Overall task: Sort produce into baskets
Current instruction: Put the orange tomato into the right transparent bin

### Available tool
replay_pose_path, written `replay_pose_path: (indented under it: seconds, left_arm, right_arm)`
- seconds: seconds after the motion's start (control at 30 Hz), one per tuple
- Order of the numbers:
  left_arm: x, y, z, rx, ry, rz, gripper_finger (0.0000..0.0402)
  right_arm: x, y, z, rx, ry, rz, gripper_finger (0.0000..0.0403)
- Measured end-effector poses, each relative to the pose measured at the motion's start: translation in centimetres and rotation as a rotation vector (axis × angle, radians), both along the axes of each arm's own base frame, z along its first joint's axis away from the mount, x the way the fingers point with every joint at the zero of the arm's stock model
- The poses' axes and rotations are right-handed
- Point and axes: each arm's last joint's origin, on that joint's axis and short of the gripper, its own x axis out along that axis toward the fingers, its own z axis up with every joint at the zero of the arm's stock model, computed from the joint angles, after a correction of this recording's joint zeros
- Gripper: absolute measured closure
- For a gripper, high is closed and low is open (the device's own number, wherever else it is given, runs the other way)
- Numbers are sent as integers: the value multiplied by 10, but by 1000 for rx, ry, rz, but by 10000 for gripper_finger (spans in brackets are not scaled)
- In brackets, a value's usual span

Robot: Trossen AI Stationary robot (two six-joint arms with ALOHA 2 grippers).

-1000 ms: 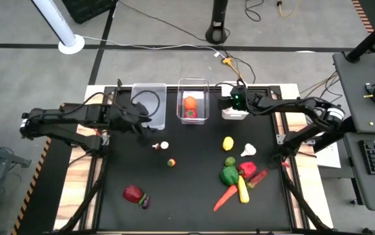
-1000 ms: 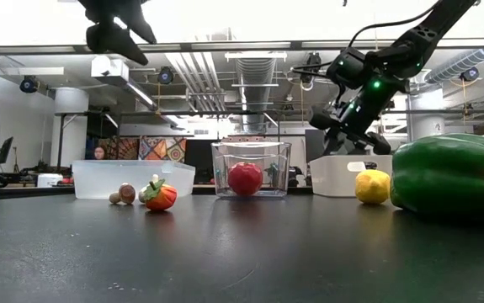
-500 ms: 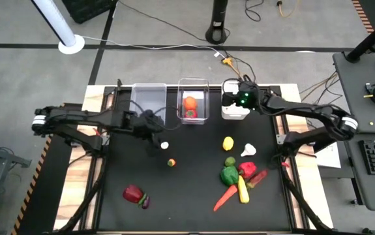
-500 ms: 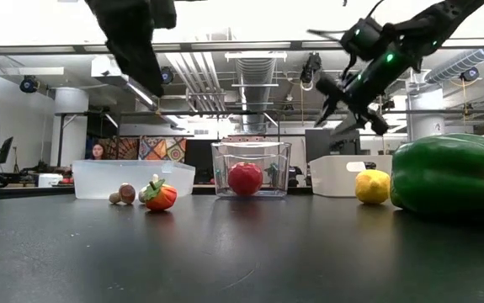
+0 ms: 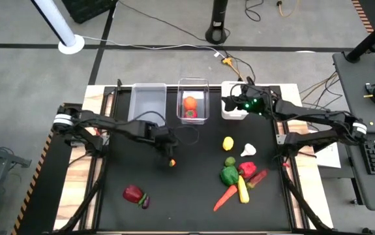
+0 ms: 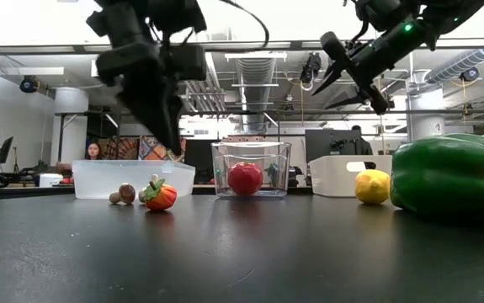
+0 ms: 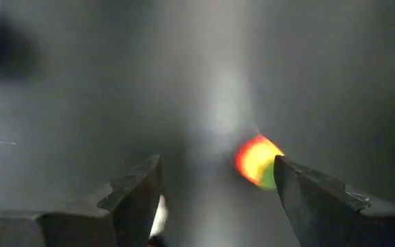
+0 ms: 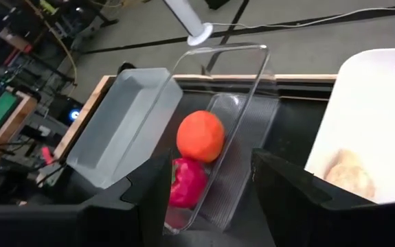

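Note:
My left gripper (image 5: pixel 167 151) is open and points down, just above a small orange-and-green piece (image 5: pixel 171 162) in the middle of the black table. In the left wrist view that piece (image 7: pixel 257 161) shows between my fingers, untouched. A small mushroom (image 6: pixel 125 194) sits beside it. My right gripper (image 5: pixel 229 104) is open and empty, above the white bin (image 5: pixel 235 111), which holds a pale piece (image 8: pixel 348 175). The clear middle bin (image 5: pixel 193 108) holds an orange (image 8: pixel 200 135) and a red piece (image 8: pixel 187 182). The translucent left bin (image 5: pixel 148 104) shows nothing inside.
More produce lies at the table's right: a lemon (image 5: pixel 228 142), white garlic (image 5: pixel 248 150), a green pepper (image 5: pixel 229 174), a carrot (image 5: pixel 225 197), corn (image 5: pixel 242 189) and red pieces (image 5: pixel 249 171). A red piece with a purple one (image 5: pixel 135 194) lies near left.
My left gripper has gone from over the translucent left bin toward the table's right and near edge, and down over the small orange-and-green piece. My right gripper has risen from just over the white bin and stays open.

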Motion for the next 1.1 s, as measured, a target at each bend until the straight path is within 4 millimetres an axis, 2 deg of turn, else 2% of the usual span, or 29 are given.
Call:
replay_pose_path:
  seconds: [0.1,0.3,0.63,0.8,1.1]
  left_arm:
    - [-1,-8,-9,-64,16,-29,141]
    - [0,-18,-23,-83,-15,-20,141]
    - [5,-21,-46,-76,17,15,145]
    - [6,-21,-53,-73,41,17,177]
    - [6,-21,-53,-75,41,22,269]
  right_arm:
    - [2,3,-1,2,2,16,213]
    - [3,4,-3,12,25,29,213]
    - [2,4,-4,5,42,35,213]
    - [2,5,-5,6,56,38,213]
    - [2,5,-5,6,57,38,213]
